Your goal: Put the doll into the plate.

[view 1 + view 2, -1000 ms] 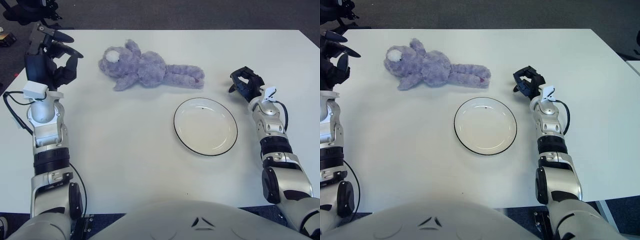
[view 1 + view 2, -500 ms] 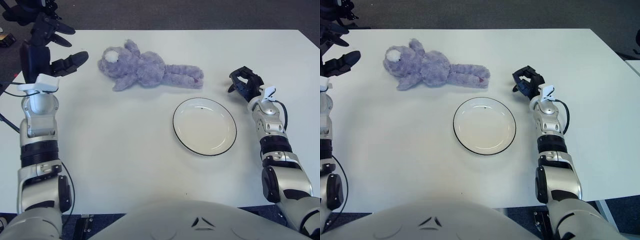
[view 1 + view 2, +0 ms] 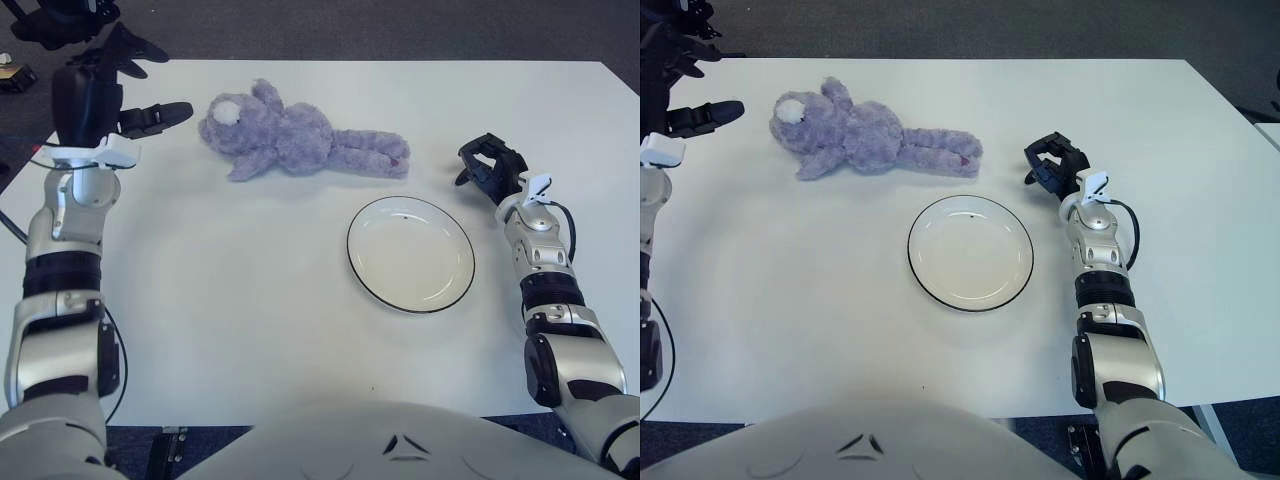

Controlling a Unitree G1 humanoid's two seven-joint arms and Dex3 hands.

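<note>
Left robot hand (image 3: 105,85) raised nearer one doll (image 3: 296,136), one plate (image 3: 411,253)

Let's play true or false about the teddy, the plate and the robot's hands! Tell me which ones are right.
1. The doll lies inside the plate. False: it lies on the table, beyond the plate.
2. The plate has nothing in it. True.
3. The left hand is open, left of the doll's head. True.
4. The right hand is holding the doll. False: it is curled, right of the plate, holding nothing.
</note>
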